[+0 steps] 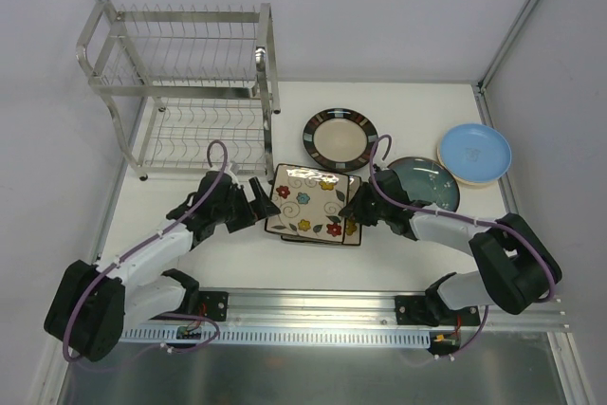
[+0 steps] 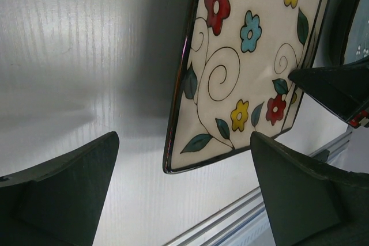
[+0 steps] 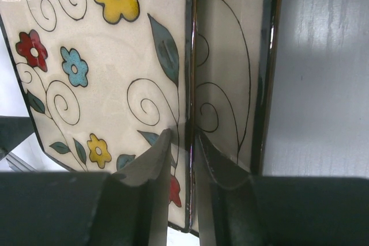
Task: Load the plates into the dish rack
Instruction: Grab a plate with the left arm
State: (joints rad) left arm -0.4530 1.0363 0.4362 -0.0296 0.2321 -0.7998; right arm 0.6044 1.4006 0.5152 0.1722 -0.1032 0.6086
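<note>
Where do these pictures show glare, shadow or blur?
Left wrist: glare on the table, a dark shadow beside the plate, the left fingers dark and soft. Right wrist: the right fingers blurred at the bottom, the plate's flowers sharp. Top view: even light but for glare on the top floral plate, everything sharp.

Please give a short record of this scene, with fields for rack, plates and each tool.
dish rack: back left, holds no plate
floral plates: two square ones stacked; top floral plate, lower floral plate
round plates: dark-rimmed cream plate, teal plate, light blue plate, on the table
left tool: open, at the stack's left edge
right tool: shut on the top floral plate's right edge
</note>
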